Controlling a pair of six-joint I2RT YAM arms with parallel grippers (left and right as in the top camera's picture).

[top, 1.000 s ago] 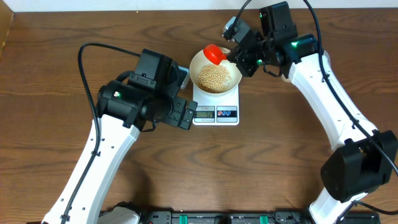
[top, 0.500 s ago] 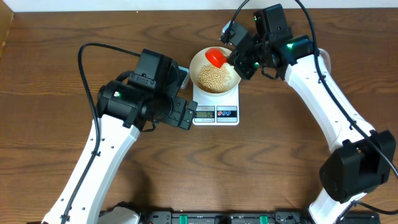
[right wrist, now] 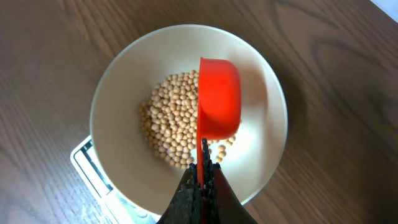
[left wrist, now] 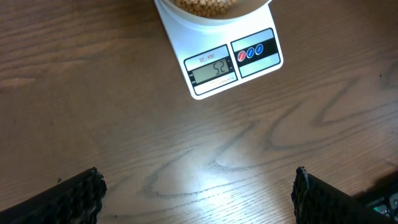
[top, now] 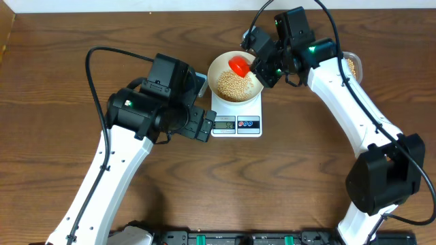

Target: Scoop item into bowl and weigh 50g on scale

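Red scoop [right wrist: 219,99], handle clamped in right gripper [right wrist: 202,177], points across bowl [right wrist: 264,124]; left gripper [left wrist: 198,186] gapes wide.

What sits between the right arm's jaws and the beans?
A red scoop, gripped by its handle, cup over the beans in the bowl; right wrist view shows it.

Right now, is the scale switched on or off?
On: the display of the scale shows dark digits in the left wrist view.

Glossy plastic scoop [right wrist: 219,99], smooth bowl [right wrist: 118,93]
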